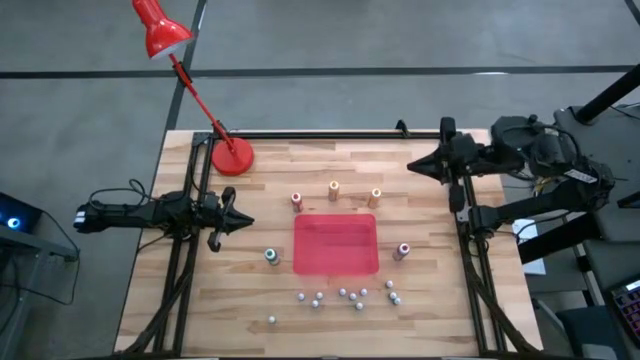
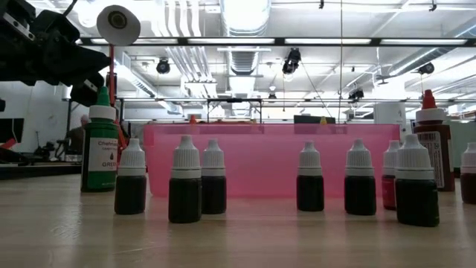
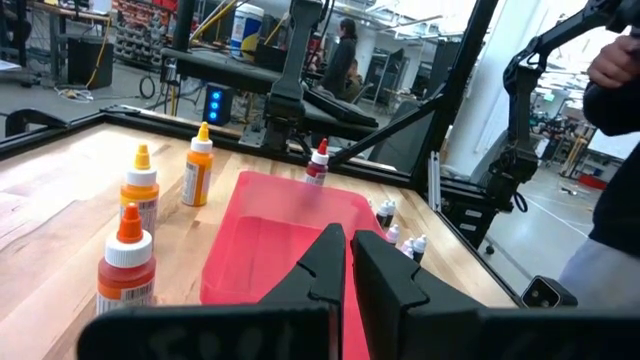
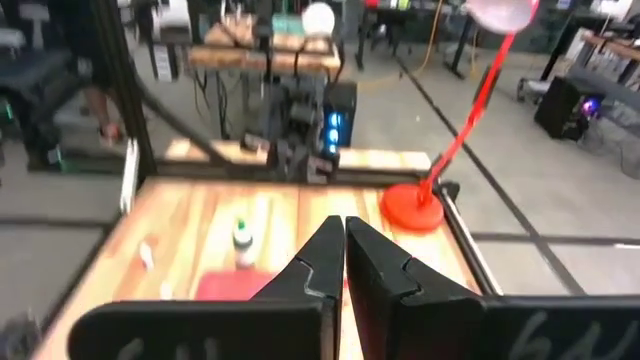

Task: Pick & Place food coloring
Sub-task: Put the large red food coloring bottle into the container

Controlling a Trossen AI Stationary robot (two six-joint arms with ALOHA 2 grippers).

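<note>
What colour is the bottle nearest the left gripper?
Green bottle with a pale cap, showing best in the low view; the left gripper is shut.

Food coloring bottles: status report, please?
Left gripper shut, empty, table's left side. Right gripper shut, empty, back right. Food coloring bottles upright around red tray. Nothing blocking.

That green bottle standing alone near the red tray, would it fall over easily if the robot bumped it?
Probably yes. The green bottle stands tall on a narrow base, so a sideways push up high could tip it. Its round body might then roll across the smooth wooden table. It looks like small plastic, so likely light and not fragile, though its smooth sides may slip in a grip.
</note>
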